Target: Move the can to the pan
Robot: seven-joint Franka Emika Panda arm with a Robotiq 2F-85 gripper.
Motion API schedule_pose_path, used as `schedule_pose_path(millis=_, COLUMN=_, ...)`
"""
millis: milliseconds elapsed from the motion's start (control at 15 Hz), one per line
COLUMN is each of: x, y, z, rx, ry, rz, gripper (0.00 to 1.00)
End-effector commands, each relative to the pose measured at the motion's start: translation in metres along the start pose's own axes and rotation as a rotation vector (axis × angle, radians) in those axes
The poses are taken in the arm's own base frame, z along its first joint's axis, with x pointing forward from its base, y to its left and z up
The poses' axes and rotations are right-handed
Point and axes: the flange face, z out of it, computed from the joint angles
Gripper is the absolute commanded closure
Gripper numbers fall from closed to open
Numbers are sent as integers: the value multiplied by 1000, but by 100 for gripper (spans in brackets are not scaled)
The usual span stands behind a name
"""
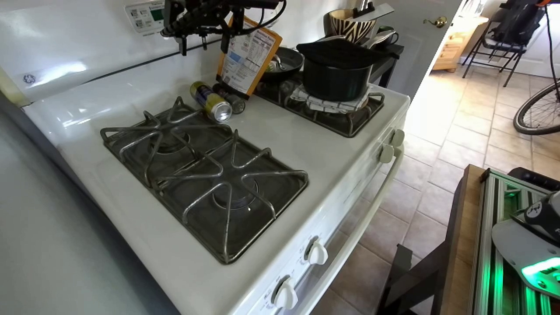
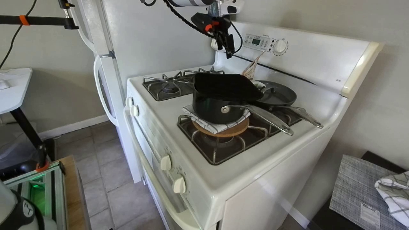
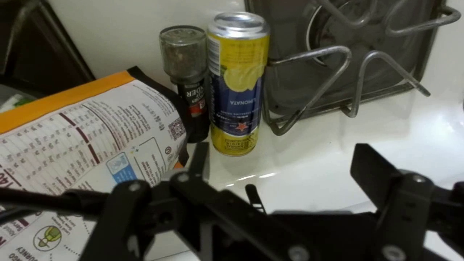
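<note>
can (image 3: pixel 237 88): yellow-blue | lying sideways on stovetop (image 1: pixel 284 135) | pan (image 1: pixel 336 81): black, upright

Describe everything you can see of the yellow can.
The can looks like metal: yellow and dark blue, lemon picture, LIMONATA lettering, a red star, one bare silvery end. It lies on its side on the white stove, that end toward the front, between a jar and a burner grate. Contact with either is unclear.

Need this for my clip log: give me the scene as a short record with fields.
Surface: white stove
Can: yellow, lying on its side beside a jar
Pan: black, on a checked cloth over a round trivet
Claw: open, empty, above the stove's rear
Also there: orange-edged pouch, grey skillet
Task state: can outside the pan
</note>
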Motion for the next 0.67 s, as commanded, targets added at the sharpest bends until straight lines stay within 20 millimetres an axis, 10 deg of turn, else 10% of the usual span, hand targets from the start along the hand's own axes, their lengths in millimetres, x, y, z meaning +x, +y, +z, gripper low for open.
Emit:
schedule_pose_path(millis=0, x=1, y=0, z=22, rx=0, ry=-6, rz=18, gripper=0)
schedule_pose_path(millis=600, x=-4, y=-4, z=103, rx=-12, ry=34, rz=7, gripper=0)
